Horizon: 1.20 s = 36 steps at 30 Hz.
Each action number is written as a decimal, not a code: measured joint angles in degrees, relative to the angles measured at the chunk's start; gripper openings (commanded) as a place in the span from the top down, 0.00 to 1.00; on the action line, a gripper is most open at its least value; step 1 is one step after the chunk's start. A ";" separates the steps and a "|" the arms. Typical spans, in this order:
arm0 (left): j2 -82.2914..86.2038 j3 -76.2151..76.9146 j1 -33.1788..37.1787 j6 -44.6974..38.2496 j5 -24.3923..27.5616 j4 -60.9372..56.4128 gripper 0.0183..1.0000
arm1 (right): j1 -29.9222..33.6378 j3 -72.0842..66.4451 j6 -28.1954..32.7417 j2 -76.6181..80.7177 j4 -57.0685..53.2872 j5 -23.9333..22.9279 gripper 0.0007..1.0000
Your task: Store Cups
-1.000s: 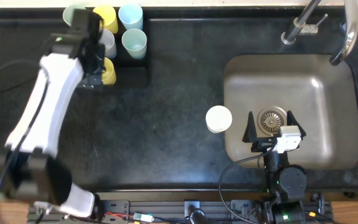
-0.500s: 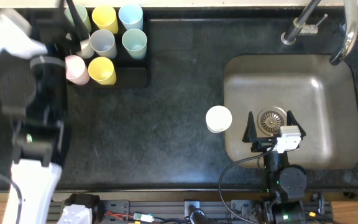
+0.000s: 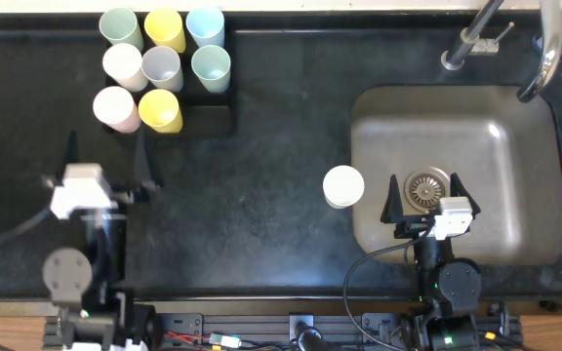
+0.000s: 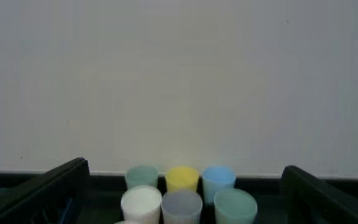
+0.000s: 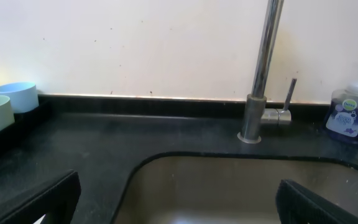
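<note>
Both grippers sit near their bases, spread wide and empty: the left gripper (image 3: pixel 106 154) over bare bench (image 3: pixel 261 214), the right gripper (image 3: pixel 424 185) over the sink (image 3: pixel 515 107). The loose white cup (image 3: pixel 343 186) stands at the sink's left rim. The right arm looks closest. It should pinch 1 wall from above, lift straight, then carry the cup to the rack (image 3: pixel 213 119), whose free slot sits beside 8 stored cups. The soap bottle (image 5: pixel 350 118) has a label too small to read.

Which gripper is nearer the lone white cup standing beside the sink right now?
Right. The right gripper is open over the sink, just beside the white cup. The left gripper is far across the counter, near the cup rack.
</note>
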State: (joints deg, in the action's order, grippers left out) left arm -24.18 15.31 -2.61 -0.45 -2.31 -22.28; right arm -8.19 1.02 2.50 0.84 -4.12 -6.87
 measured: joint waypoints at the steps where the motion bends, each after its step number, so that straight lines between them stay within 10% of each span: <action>1: 2.45 -2.49 0.04 -0.20 0.00 -0.02 0.00 | 0.02 0.00 0.02 0.00 -0.04 0.02 0.00; 18: 23.34 -14.82 0.04 -1.27 0.39 26.82 0.00 | 0.00 0.02 0.02 0.00 -0.04 0.00 0.00; 36: 23.28 -14.82 0.04 -1.27 0.63 26.91 0.00 | 0.02 0.00 0.00 0.00 0.00 0.02 0.00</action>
State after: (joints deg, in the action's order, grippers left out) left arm -0.91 0.49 -2.57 -1.72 -1.67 4.62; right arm -8.16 1.02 2.50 0.84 -4.12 -6.85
